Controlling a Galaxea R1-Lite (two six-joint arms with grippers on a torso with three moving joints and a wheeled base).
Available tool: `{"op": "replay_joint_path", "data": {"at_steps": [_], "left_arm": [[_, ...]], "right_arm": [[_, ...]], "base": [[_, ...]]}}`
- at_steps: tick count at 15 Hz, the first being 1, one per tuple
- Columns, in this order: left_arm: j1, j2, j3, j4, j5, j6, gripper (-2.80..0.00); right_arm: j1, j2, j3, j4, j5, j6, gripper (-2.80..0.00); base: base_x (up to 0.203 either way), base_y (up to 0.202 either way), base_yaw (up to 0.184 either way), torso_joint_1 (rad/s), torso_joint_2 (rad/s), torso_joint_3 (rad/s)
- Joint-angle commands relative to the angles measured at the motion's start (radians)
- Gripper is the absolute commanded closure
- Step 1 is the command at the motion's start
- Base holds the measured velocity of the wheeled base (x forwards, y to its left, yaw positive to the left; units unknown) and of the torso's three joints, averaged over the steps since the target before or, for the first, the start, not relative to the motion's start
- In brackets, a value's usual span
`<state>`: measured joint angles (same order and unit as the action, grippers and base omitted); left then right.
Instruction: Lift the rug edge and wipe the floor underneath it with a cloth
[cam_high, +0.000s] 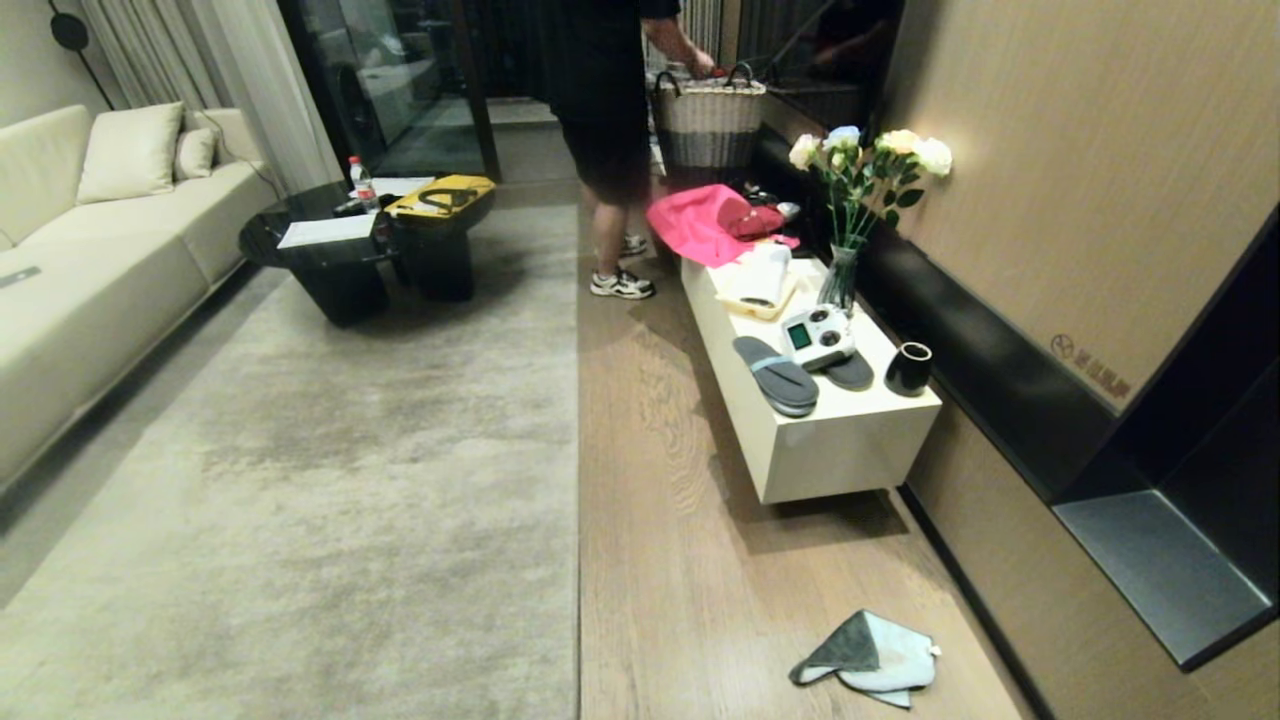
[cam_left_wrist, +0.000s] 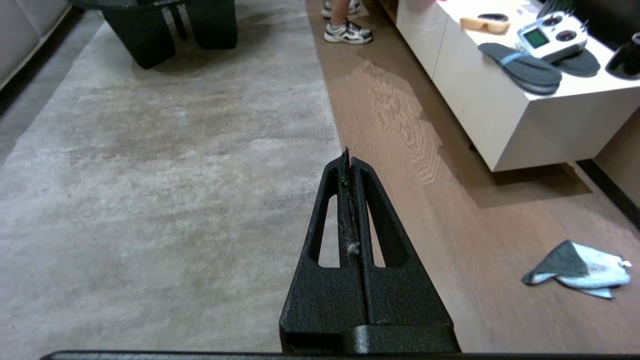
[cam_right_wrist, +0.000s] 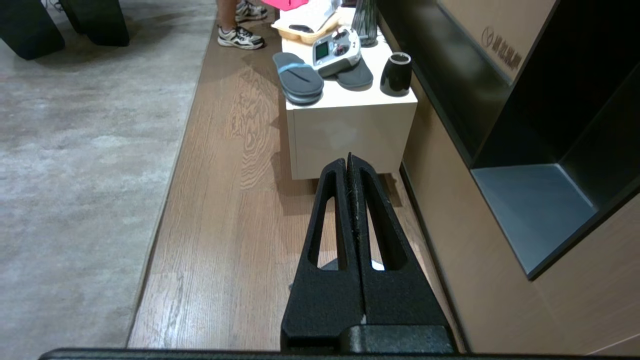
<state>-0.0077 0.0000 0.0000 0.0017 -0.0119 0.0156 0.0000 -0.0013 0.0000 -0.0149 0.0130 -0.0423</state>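
**Both arms held out level, nothing in hand**

My left gripper (cam_left_wrist: 348, 157) points forward and slightly down over the line where rug meets floor, its two black fingers pressed together with a little tuft of lint caught in the seam. My right gripper (cam_right_wrist: 348, 160) is posed the same way, fingers pinched flat together and empty, aimed along the floor (cam_right_wrist: 220, 210) toward the end of the white bench (cam_right_wrist: 350, 130).

From my head neither arm shows. That view gives the room from left to right: a cream sofa (cam_high: 90, 260), a black coffee table (cam_high: 340, 250) on the rug, the rug edge (cam_high: 578, 450) running straight away from me, the bare plank floor, then the bench with slippers (cam_high: 778, 375), a remote (cam_high: 815, 335), a black cup (cam_high: 908, 368) and a vase of roses (cam_high: 860, 200). A person (cam_high: 605, 130) stands at the far end beside a basket (cam_high: 708, 125).

The cloth (cam_high: 870, 655) lies crumpled on the floor near the right-hand wall, well apart from the rug edge, dark grey side partly folded over the pale one. My left wrist view shows it whole; in my right wrist view my own fingers hide nearly all of it, with only slivers visible through their slots. The rug edge lies flat.
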Motion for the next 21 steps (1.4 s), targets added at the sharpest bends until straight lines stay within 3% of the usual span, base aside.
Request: {"op": "replay_joint_path", "data": {"at_steps": [1,11,21], "left_arm": [[0.000,0.000,0.000,0.000,0.000,0.000,0.00],[0.000,0.000,0.000,-0.002,0.000,0.000,0.00],[0.000,0.000,0.000,0.000,0.000,0.000,0.00]], "right_arm": [[0.000,0.001,0.000,0.000,0.001,-0.001,0.00],[0.000,0.001,0.000,-0.002,0.001,-0.019,0.00],[0.000,0.001,0.000,-0.002,0.001,-0.028,0.00]], "base": [[0.000,0.000,0.000,0.171,-0.52,-0.357],[0.000,0.000,0.000,0.205,-0.57,-0.365],[0.000,0.000,0.000,0.157,-0.37,-0.221]]}}
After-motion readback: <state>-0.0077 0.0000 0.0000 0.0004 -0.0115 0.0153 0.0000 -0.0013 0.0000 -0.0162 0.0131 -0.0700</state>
